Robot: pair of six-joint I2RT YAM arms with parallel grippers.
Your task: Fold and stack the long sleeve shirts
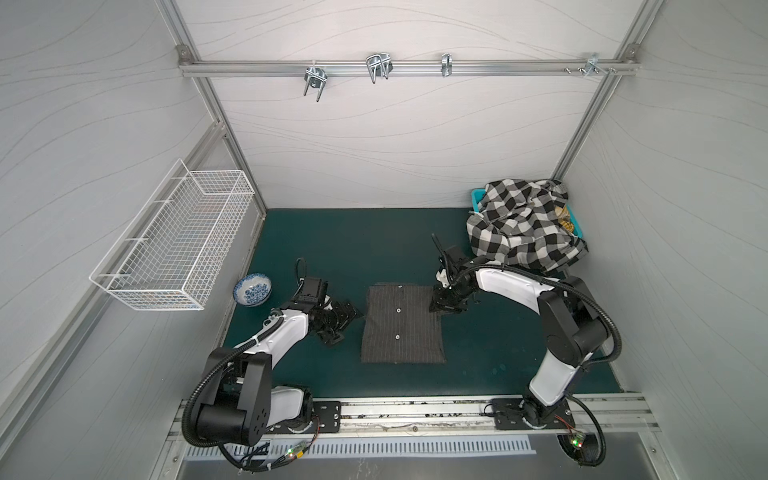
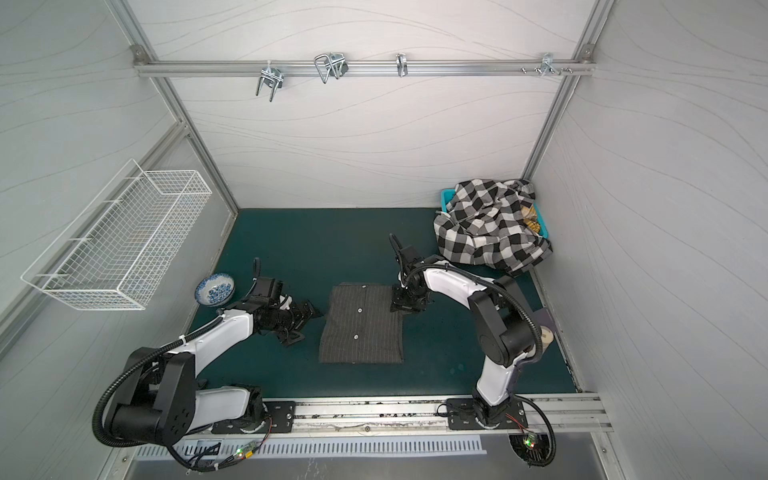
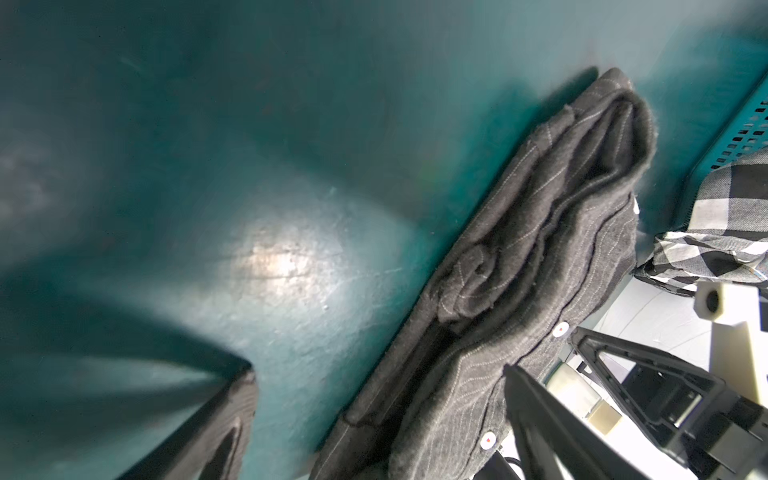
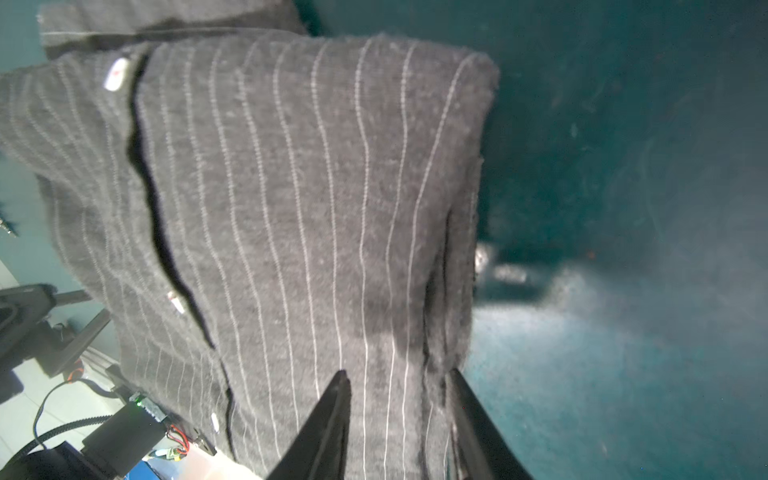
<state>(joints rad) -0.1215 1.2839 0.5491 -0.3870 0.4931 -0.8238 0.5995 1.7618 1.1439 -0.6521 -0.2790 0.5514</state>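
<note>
Pinstriped shirt [image 1: 402,322]: folded rectangle, buttons up, centre of counter [image 1: 316,249]; probably laid flat as the base of the stack.
Checked shirt [image 1: 523,226]: unfolded, heaped over teal basket [image 1: 478,194] at far right, hiding most of it.
Left tool [image 1: 344,325]: jaws wide, empty, just left of the pinstriped shirt.
Right tool [image 1: 436,306]: at that shirt's far right corner, jaws partly apart astride the folded edge; whether it grips cannot be told.

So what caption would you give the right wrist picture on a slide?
Right gripper, jaws parted, at the folded edge of the charcoal pinstriped shirt on the teal table.
</note>
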